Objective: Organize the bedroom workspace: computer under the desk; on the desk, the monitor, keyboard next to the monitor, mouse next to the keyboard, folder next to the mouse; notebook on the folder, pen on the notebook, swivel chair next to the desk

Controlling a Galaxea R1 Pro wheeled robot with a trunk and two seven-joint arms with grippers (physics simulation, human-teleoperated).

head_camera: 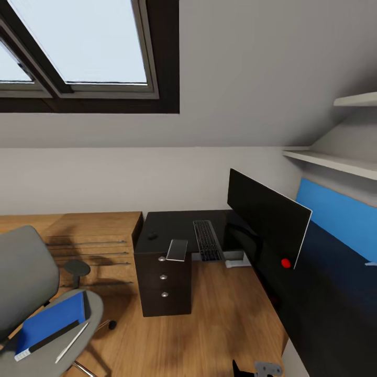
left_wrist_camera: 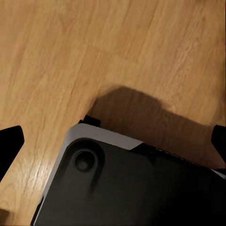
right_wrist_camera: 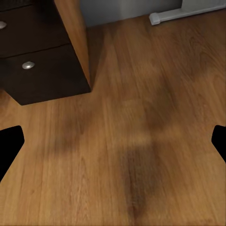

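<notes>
The glossy black desk (head_camera: 173, 222) runs along the back wall and down the right side. On it stand the monitor (head_camera: 267, 217), the keyboard (head_camera: 208, 240) beside it, and the small mouse (head_camera: 152, 235) further left. The grey swivel chair (head_camera: 23, 272) is at the lower left. On its seat lie the blue folder (head_camera: 52, 319) and the pale pen (head_camera: 71, 343). I cannot make out the notebook. The white foot of a desk leg stands on the floor under the desk; where the computer is I cannot tell. My left gripper (left_wrist_camera: 113, 141) and right gripper (right_wrist_camera: 113, 146) are both open over the floor.
A pale grey flat slab (head_camera: 177, 250) overhangs the desk edge above the drawer unit (head_camera: 164, 285). A light wooden dresser (head_camera: 94, 246) stands left of the desk. A blue wall panel (head_camera: 335, 214) and shelves (head_camera: 335, 159) are on the right. My dark base (left_wrist_camera: 127, 188) sits below the left gripper.
</notes>
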